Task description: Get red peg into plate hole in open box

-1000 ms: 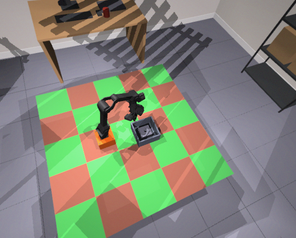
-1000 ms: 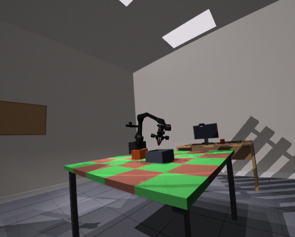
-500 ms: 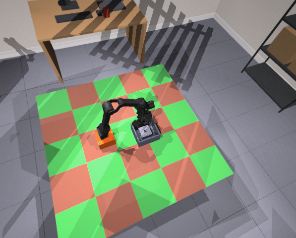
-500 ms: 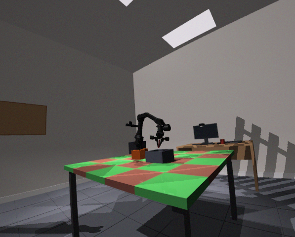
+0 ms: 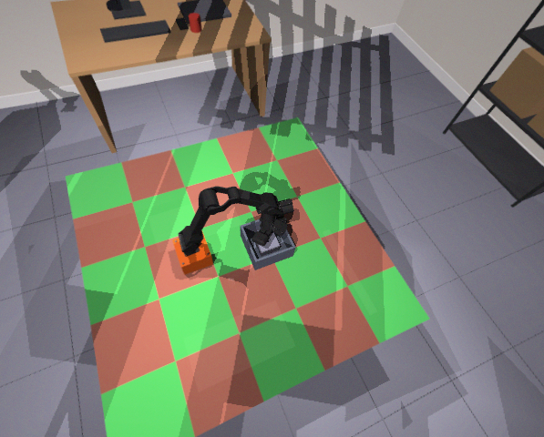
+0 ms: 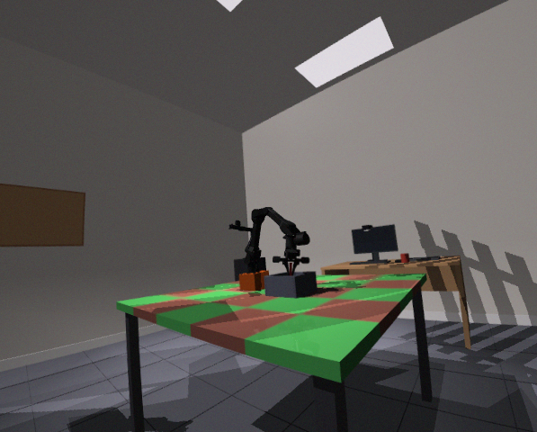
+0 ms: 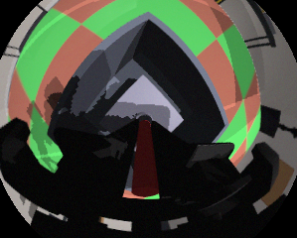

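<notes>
1. Red peg (image 6: 290, 268) (image 7: 145, 159) included, the whole job sits over the checkered table (image 5: 206, 315) (image 6: 300, 325) (image 7: 44, 40); from above, the arm hides the peg.
2. The black arm (image 5: 234, 195) (image 6: 271, 213) rises from its orange base (image 5: 195, 264) (image 6: 248, 283), arches across and bends down over the box.
3. The open grey box (image 5: 276, 259) (image 6: 280, 284) (image 7: 83, 74) shows me only its outer walls from the side.
4. The pale plate (image 5: 269, 245) (image 7: 143, 94) shows inside it from above and at the wrist.
5. The gripper (image 5: 271, 234) (image 6: 290, 273) (image 7: 145, 123) points down, fingers nearly together, pinching the peg.
6. At the wrist, the peg's far end overlaps the plate's hole (image 7: 144, 115); I can't tell whether it has entered.
</notes>
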Motion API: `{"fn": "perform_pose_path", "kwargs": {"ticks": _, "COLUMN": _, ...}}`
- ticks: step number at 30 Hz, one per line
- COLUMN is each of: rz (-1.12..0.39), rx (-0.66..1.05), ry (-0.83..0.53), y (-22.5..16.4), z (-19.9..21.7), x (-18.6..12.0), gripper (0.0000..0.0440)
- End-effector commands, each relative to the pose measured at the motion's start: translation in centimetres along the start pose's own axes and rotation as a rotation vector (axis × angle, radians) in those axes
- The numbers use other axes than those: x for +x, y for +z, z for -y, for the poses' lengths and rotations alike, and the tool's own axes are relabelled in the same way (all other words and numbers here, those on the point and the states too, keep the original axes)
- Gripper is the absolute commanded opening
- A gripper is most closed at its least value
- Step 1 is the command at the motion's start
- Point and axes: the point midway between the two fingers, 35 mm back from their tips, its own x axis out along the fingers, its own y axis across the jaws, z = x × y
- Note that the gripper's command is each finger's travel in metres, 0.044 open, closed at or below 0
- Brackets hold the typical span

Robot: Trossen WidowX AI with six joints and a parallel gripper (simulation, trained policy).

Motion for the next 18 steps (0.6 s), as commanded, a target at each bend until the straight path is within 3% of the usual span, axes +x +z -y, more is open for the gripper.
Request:
{"fn": "perform_pose_path", "kwargs": {"ticks": 1, "rz": -0.048, "rx": -0.042, "ry": 0.006, "y": -0.4, "z": 0.1, "x": 1.8, "gripper": 0.0139}}
{"fn": "perform_pose_path", "kwargs": {"ticks": 5, "rz": -0.065, "rx": -0.064, "ry": 0.025, "y": 0.2, "z": -0.2, "x": 2.6, "gripper": 0.0192}}
{"fn": "perform_pose_path", "kwargs": {"ticks": 9, "rz": -0.075, "rx": -0.06, "ry": 0.053, "y": 1.3, "z": -0.9, "x": 2.7, "gripper": 0.0284}}
{"fn": "perform_pose_path", "kwargs": {"ticks": 18, "rz": -0.094, "rx": -0.071, "ry": 0.132, "y": 4.0, "z": -3.3, "x": 1.7, "gripper": 0.0438}}
